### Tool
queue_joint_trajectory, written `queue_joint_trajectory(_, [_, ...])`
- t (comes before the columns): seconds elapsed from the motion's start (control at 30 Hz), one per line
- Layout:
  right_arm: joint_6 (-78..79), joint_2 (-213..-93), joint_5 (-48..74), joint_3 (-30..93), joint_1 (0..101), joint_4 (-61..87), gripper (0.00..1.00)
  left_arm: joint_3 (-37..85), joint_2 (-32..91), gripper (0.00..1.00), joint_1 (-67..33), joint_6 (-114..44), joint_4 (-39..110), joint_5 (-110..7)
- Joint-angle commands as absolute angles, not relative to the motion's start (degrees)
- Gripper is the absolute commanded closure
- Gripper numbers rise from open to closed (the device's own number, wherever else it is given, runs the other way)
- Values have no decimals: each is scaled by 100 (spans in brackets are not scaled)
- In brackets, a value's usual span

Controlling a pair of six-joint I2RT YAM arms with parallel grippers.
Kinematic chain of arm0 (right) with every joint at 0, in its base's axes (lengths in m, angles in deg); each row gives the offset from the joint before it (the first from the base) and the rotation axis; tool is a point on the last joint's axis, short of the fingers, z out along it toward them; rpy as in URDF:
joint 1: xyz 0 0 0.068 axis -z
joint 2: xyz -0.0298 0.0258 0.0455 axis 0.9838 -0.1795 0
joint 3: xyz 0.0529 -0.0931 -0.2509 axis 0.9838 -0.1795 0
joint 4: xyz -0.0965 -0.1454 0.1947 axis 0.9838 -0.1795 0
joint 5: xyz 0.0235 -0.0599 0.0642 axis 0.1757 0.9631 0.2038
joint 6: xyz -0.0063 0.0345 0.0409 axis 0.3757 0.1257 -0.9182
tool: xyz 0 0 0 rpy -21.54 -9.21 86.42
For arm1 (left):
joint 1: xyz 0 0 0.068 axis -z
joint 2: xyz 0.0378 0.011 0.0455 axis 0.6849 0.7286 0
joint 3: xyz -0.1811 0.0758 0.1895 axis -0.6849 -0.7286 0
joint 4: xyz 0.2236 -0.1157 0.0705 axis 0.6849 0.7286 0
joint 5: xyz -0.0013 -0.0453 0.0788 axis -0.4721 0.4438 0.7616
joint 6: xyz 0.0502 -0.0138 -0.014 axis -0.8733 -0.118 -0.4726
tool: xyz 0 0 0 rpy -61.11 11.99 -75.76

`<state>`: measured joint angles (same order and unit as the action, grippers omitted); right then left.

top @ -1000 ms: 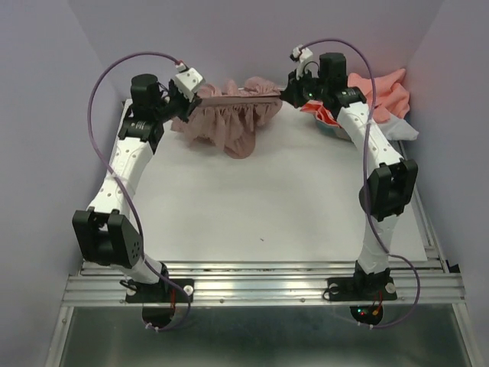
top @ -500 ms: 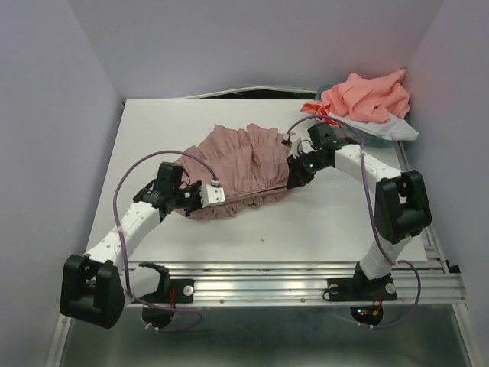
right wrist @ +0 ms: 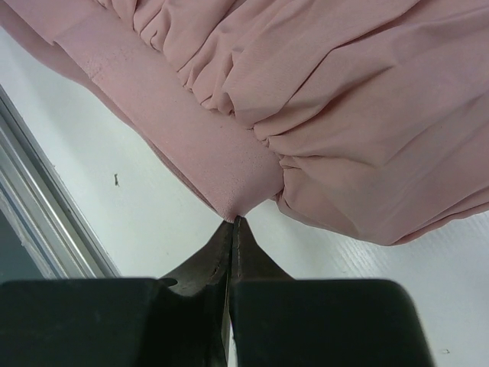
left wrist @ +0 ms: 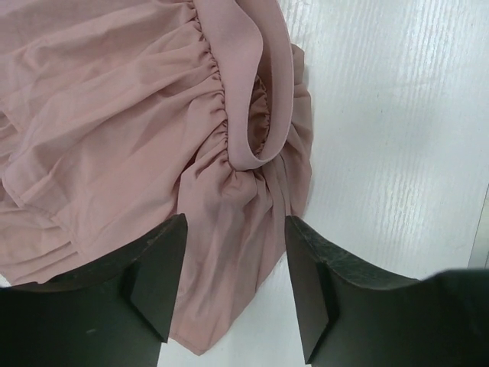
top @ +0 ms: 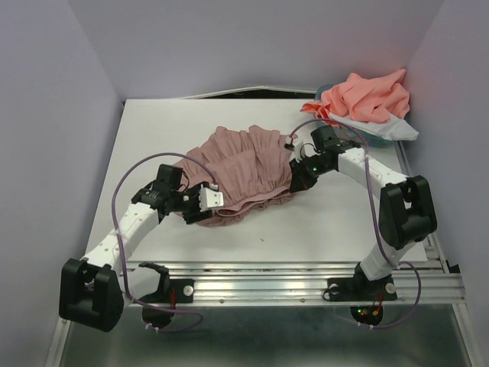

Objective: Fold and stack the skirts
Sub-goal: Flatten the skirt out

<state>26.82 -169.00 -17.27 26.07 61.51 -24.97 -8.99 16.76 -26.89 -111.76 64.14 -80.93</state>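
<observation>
From above and behind the arm bases, looking down across the white table [top: 306, 222] toward the far wall. From the left wrist, close and steeply down past the left gripper [left wrist: 237, 229] onto the mauve skirt [left wrist: 114, 115]. From the right wrist, nearer still, past the right gripper [right wrist: 231, 225] at one corner of it. Shared among all three: skirt and bare tabletop.

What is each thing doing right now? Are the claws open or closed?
Pink skirt: laid out, rumpled, not folded.
Left gripper: open, above the pink skirt's waistband end.
Right gripper: shut on the pink skirt's waistband corner.
Coral cloth: crumpled heap, far right corner.
Pale skirt: crumpled under the coral cloth.
</observation>
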Motion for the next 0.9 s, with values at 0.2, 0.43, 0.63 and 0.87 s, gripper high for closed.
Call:
queue_joint_trajectory(0.2, [2715,-16610,-1819,2445,6094,-2524,99,-817,1706,34,-1759,-10997,6016,-7886])
queue_joint_trajectory(0.43, [2794,-16452,-1696,2541,6094,-2725,99,-757,2241,63,-1335,-10979,5707,-7508])
queue_joint_trajectory(0.63, [2733,-16311,-1660,2927,6094,-2857,99,-528,2304,75,-1335,-11119,6067,-7332])
queue_joint_trajectory(0.87, [2698,-16451,-1626,3296,6094,-2919,99,-335,2049,100,-1457,-10682,6051,-7288])
